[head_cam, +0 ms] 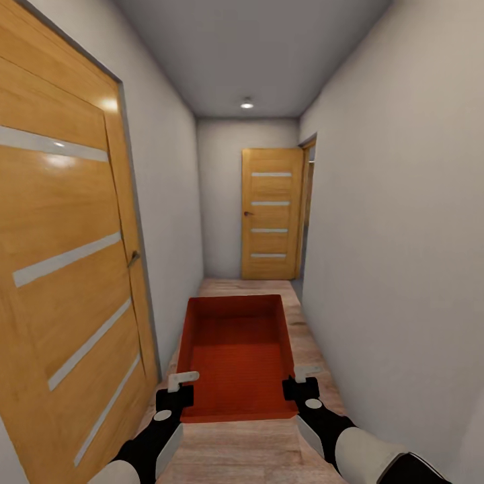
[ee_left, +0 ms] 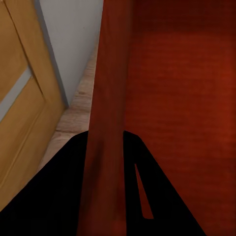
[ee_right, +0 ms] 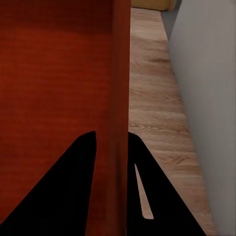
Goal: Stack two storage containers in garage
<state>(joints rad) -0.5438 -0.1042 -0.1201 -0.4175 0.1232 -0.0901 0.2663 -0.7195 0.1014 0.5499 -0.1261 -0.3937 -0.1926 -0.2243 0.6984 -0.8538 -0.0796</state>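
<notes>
1 container (head_cam: 236,349) shows: an orange-red, lidless rectangular box with plain smooth walls and a finely ribbed flat base, empty inside. It is held level above the wood-plank corridor flooring, long axis pointing down the hall, its near corners clamped between the left gripper (head_cam: 176,395) and right gripper (head_cam: 300,388). In each wrist view a side wall (ee_left: 109,123) (ee_right: 119,98) runs upright between black fingers.
</notes>
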